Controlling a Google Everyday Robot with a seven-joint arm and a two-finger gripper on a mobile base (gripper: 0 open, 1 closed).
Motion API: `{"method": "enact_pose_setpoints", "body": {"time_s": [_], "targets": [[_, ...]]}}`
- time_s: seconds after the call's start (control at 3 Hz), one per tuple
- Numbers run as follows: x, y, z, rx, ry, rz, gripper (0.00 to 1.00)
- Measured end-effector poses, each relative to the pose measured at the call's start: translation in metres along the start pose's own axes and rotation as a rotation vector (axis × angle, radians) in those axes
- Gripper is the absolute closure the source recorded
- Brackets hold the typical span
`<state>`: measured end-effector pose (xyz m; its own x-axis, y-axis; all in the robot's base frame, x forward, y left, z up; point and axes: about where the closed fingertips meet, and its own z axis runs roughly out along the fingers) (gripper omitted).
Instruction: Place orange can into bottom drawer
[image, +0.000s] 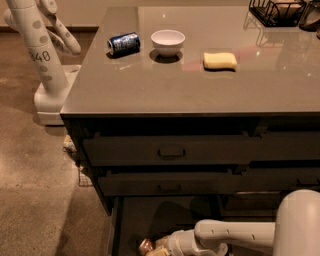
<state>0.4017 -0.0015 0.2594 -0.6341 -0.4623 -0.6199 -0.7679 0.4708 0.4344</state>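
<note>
The bottom drawer is pulled open at the lower edge of the camera view and shows a flat dark interior. My gripper reaches in from the right, low inside the drawer, at the end of my white arm. The orange can shows as a small orange-brown shape right at the gripper's tip, down in the drawer near its front. It is partly cut off by the picture's edge, and I cannot tell whether it rests on the drawer floor.
Two handled drawers sit shut above. On the counter are a dark blue can, a white bowl, a yellow sponge and a black wire basket. Another white robot stands at the left.
</note>
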Motion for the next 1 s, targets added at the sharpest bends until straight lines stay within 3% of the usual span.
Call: {"method": "enact_pose_setpoints", "body": {"time_s": [0.33, 0.67, 1.0], "targets": [[0.005, -0.0143, 0.0051, 0.015, 0.008, 0.009, 0.8], [0.0077, -0.0223, 0.008, 0.023, 0.013, 0.014, 0.8], [0.0077, -0.02, 0.0097, 0.018, 0.013, 0.014, 0.53]]}}
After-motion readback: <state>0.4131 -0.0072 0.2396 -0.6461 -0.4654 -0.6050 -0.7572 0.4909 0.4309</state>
